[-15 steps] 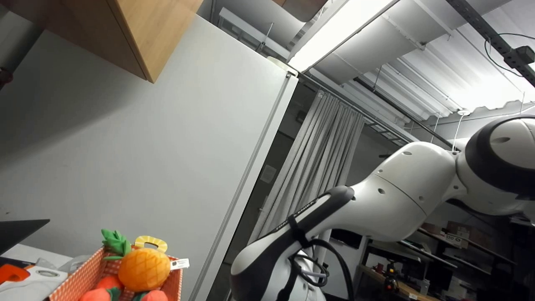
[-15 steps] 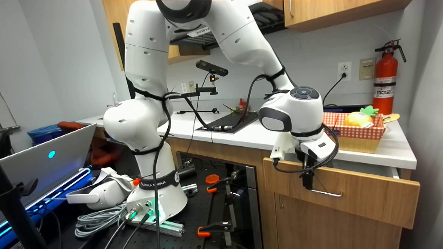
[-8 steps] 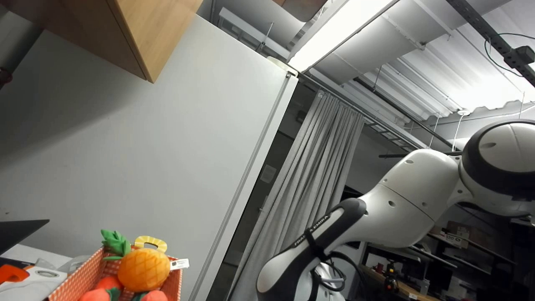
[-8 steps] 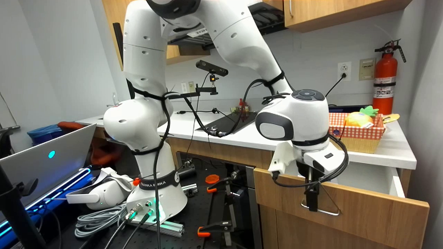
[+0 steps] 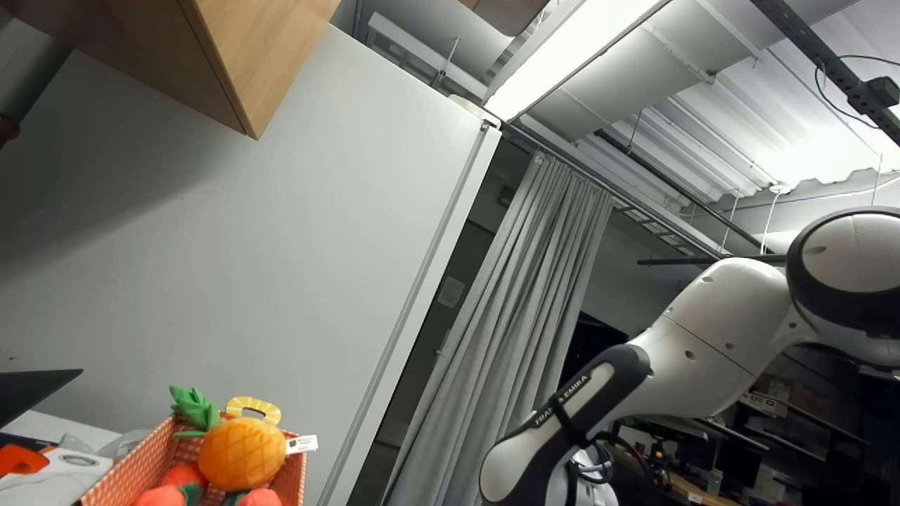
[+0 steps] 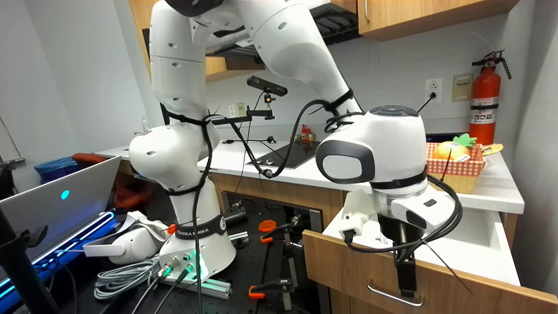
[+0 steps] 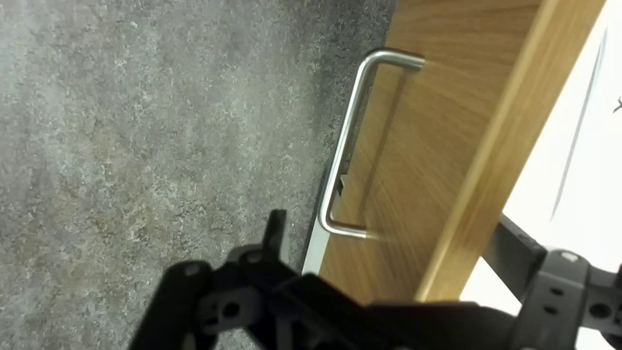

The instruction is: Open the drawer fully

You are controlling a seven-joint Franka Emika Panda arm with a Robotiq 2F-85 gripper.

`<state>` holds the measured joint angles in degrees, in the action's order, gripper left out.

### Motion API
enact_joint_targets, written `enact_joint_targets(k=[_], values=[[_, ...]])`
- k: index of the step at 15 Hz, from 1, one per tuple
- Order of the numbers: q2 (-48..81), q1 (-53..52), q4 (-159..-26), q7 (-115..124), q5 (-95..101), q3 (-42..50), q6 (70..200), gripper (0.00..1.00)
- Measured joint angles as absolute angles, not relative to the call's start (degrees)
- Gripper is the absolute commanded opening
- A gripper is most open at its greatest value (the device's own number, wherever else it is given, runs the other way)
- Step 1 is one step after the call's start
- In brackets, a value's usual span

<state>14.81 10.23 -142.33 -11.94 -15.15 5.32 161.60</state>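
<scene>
The wooden drawer (image 6: 340, 261) stands pulled well out from under the counter in an exterior view, its white inside showing. It also shows in the wrist view (image 7: 432, 146). Its metal handle (image 6: 383, 293) is on the front face and also shows in the wrist view (image 7: 341, 146). My gripper (image 6: 405, 270) points down over the drawer front, with one finger outside near the handle. In the wrist view the gripper (image 7: 391, 233) is open, its fingers apart on either side of the front panel. The inner finger is hidden in the exterior view. Drawer and gripper are out of view in an exterior view.
A checkered basket (image 6: 455, 167) with toy fruit stands on the white counter (image 6: 501, 192) above the drawer; it also shows in an exterior view (image 5: 130, 464). A fire extinguisher (image 6: 485, 93) is behind. Clamps (image 6: 279, 285) sit left of the drawer. A wall (image 6: 538, 183) stands at right.
The drawer has slid farther out from the counter, and more of its white inside shows. My gripper and arm have moved outward with it, staying over the front panel.
</scene>
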Motion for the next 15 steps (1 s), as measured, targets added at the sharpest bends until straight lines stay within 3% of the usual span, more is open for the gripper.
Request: enact_joint_targets(k=[15], values=[[1.78,10.1,-135.1,-14.47,-17.27,2.7,161.11,1.0]])
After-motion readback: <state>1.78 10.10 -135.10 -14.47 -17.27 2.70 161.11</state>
